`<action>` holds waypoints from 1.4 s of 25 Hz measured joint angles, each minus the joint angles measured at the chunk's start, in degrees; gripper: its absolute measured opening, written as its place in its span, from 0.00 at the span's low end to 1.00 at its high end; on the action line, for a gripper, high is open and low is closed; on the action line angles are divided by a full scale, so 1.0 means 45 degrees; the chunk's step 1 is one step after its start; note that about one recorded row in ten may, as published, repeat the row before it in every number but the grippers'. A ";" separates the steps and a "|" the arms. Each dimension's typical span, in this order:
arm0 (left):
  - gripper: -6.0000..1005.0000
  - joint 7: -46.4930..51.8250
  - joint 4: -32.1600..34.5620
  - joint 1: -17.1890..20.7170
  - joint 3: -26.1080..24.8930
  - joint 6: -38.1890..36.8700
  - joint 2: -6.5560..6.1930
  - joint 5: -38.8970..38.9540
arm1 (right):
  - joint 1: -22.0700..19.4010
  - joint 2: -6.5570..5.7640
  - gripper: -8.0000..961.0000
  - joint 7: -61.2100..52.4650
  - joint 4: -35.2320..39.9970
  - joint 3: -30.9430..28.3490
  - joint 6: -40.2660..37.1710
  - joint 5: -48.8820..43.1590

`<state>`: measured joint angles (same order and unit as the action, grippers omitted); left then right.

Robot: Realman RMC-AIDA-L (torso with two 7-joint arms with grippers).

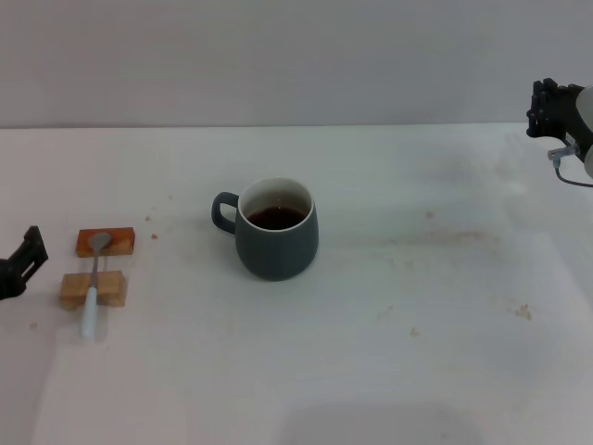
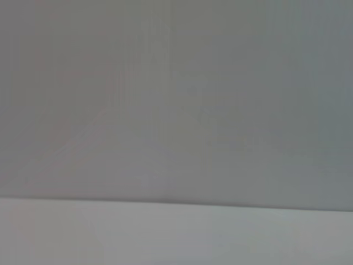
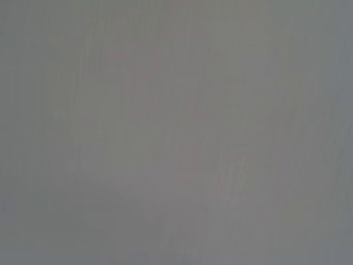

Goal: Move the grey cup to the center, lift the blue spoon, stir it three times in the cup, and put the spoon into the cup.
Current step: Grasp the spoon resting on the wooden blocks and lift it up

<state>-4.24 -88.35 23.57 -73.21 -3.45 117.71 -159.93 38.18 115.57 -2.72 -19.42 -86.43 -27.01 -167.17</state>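
The grey cup (image 1: 276, 230) stands upright near the middle of the white table, handle toward the left, dark brown liquid inside. The blue spoon (image 1: 93, 283) lies at the left across two small wooden blocks, silver bowl on the far block, light blue handle reaching toward the front edge. My left gripper (image 1: 20, 262) sits at the left edge of the head view, a short way left of the spoon. At the far right edge my right gripper (image 1: 554, 109) hangs raised, well away from the cup. Both wrist views show only blank grey surface.
The two wooden blocks (image 1: 105, 242) (image 1: 92, 289) hold the spoon off the table. Small crumbs and faint stains (image 1: 445, 237) dot the tabletop right of the cup. A plain wall rises behind the table's far edge.
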 joint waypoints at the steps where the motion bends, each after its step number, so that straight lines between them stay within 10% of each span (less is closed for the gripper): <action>1: 0.83 -0.0006 -0.0036 0.0093 0.0090 -0.0011 0.0006 0.0110 | -0.0003 0.0000 0.08 0.0000 0.0000 -0.0011 0.0000 0.0000; 35: 0.83 -0.0166 0.2435 0.0547 0.2893 -0.3545 0.0157 0.1809 | -0.0088 0.0079 0.08 0.0644 -0.0391 -0.0324 -0.0056 0.0009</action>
<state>-4.98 -77.39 26.03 -60.20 -19.41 118.41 -151.79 37.79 115.93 0.18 -21.18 -87.89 -27.26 -167.13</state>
